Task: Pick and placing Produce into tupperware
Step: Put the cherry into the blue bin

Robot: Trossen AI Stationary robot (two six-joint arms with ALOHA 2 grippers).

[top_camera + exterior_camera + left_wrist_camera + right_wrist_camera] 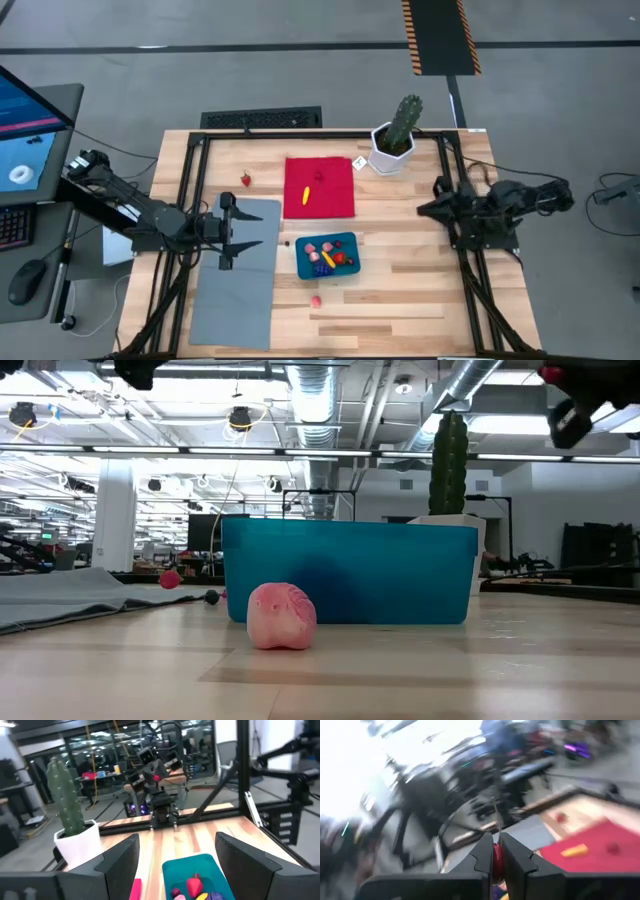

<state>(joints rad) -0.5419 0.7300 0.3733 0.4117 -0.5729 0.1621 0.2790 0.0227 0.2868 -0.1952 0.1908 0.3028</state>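
Teal tupperware (300, 266) sat upright near table centre, holding several produce pieces (328, 255). Pink piece (316, 300) lay just outside it; strawberry (246, 180) well apart.

Even overhead light falls on the pale wooden tabletop (400, 290) in the high view, with only soft, short shadows. In the low view bright ceiling lamps glare in the background, while the pink lumpy toy piece (281, 617) in front shows slightly soft. The left wrist view is mildly soft, with its foreground blurred. The right wrist view is heavily motion-smeared, with blown-out white glare filling one corner.
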